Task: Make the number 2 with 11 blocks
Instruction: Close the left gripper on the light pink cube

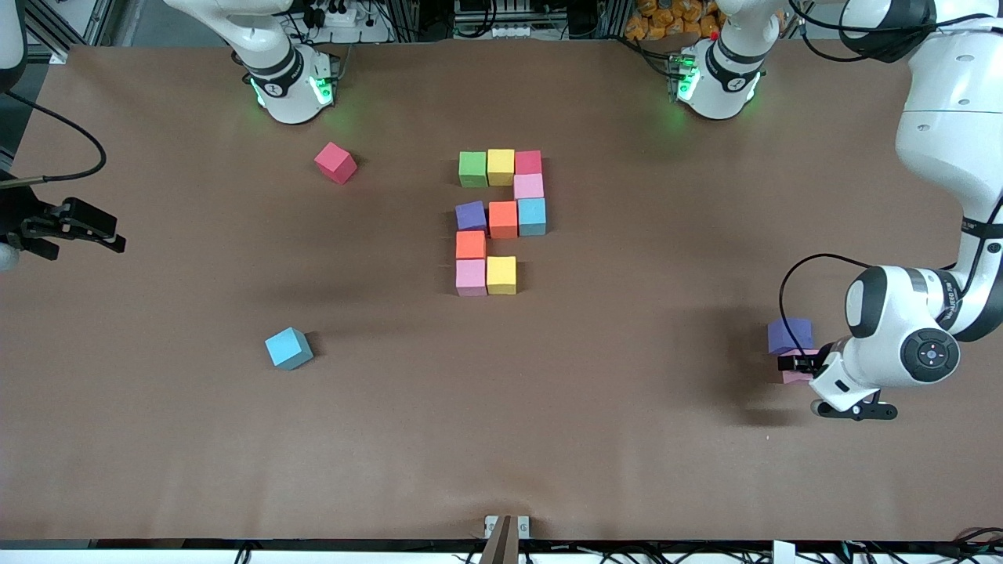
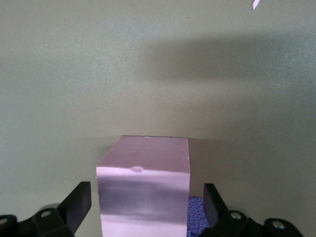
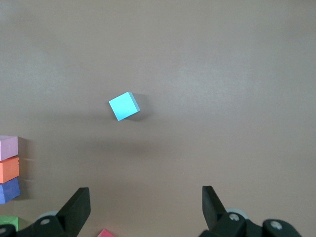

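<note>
even overhead light, soft shadows

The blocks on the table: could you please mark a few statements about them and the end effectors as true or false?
1. The number 2 holds ten blocks at present. True.
2. The left end effector is shut on a purple block. False: it is open, with a finger on either side of a pink block; the purple block sits beside that one.
3. A loose blue block lies nearer to the front camera than the digit. True.
4. The right end effector holds a red block. False: it is open and empty; the loose red block lies on the table near the right arm's base.
</note>
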You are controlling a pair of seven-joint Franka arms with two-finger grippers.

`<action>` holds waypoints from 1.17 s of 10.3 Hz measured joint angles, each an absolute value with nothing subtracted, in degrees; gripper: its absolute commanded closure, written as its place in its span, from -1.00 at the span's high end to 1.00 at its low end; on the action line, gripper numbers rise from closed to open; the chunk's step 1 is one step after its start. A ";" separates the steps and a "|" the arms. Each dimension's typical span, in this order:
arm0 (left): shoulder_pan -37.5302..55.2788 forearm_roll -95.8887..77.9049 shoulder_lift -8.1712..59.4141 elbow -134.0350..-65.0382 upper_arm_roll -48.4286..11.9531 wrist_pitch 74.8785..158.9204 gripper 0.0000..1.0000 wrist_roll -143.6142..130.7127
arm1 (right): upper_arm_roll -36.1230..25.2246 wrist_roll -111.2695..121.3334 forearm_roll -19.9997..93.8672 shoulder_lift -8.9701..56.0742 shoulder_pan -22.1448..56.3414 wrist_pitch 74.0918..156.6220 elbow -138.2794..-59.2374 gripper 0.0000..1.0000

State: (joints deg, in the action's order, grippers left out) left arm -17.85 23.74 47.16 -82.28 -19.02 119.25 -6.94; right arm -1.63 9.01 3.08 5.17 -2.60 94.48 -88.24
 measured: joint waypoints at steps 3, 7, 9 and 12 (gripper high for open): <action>-17.85 23.74 47.31 -82.45 -19.02 119.33 0.98 -6.60 | -1.62 9.07 3.08 5.17 -2.60 94.48 -88.24 1.00; -17.88 23.75 47.41 -82.46 -19.02 119.44 0.54 -5.96 | -1.62 9.15 3.08 5.18 -2.60 94.48 -88.24 1.00; -18.37 23.84 47.40 -82.46 -19.01 119.53 0.37 -5.58 | -1.62 9.17 3.08 5.18 -2.60 94.48 -88.24 1.00; -18.71 23.86 47.39 -82.41 -19.07 119.63 0.23 -5.42 | -1.62 9.20 3.08 5.18 -2.60 94.48 -88.24 1.00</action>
State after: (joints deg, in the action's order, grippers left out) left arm -18.71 23.86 47.39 -82.41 -19.07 119.63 -5.42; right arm -1.62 9.20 3.08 5.18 -2.60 94.48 -88.24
